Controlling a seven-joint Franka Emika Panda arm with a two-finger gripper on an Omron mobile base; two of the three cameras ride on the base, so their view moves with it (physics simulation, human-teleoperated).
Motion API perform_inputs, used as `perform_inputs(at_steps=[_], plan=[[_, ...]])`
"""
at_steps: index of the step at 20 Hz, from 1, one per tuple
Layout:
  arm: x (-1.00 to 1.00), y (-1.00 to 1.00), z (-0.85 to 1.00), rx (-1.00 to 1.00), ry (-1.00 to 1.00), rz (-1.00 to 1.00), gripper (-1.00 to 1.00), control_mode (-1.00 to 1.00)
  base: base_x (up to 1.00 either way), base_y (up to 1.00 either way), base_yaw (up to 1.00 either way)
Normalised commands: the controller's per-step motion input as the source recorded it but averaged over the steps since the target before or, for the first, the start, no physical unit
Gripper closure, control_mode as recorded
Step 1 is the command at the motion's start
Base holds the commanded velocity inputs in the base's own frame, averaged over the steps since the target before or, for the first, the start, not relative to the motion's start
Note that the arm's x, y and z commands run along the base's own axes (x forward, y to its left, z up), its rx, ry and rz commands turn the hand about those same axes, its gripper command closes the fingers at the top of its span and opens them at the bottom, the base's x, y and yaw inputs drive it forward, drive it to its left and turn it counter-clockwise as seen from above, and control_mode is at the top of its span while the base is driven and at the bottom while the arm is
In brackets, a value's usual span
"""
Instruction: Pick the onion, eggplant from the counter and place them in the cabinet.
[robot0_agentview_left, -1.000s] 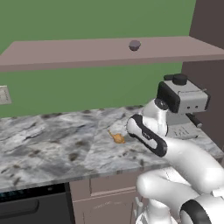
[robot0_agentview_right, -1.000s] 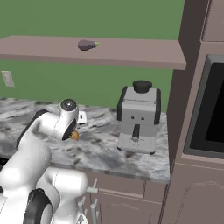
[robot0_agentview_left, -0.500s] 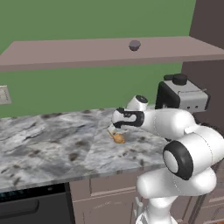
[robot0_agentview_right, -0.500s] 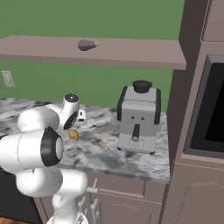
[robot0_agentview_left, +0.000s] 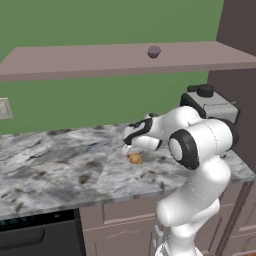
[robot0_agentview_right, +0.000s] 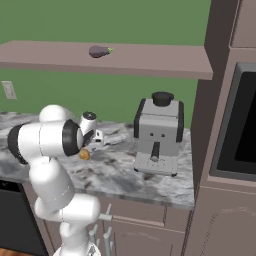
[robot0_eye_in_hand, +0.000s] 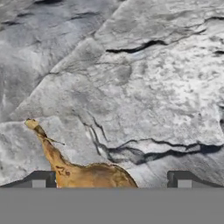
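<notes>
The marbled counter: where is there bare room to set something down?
The grey-and-white marbled stone counter lies bare from the small orange-brown onion leftward to the wall switch. It is crowded at the right, where the grey coffee machine stands beside the arm.

Onion (robot0_agentview_left: 135, 158) lies on the surface (robot0_agentview_left: 60, 165), directly under the wide-spread pincer (robot0_agentview_left: 131, 150), between its tips. Eggplant (robot0_agentview_right: 100, 51) sits up on the cabinet (robot0_agentview_right: 150, 59). Coffee machine (robot0_agentview_right: 158, 135) stands right of the onion.
</notes>
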Motion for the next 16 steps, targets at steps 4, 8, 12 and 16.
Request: perform_inputs(at_steps=[4, 8, 12, 16], plan=[[-0.56, 0.0, -0.87, -0.04, 0.01, 0.03, -1.0, -1.0, 0.0, 0.0, 0.0], [-0.54, 0.0, -0.67, -0.03, 0.0, 0.01, -1.0, -1.0, 0.0, 0.0, 0.0], [-0.93, 0.0, -0.54, 0.0, 0.0, 0.0, 1.0, -1.0, 0.0, 0.0, 0.0], [-0.83, 0.0, -0.38, 0.0, -0.05, 0.0, 1.0, -1.0, 0.0, 0.0, 0.0]])
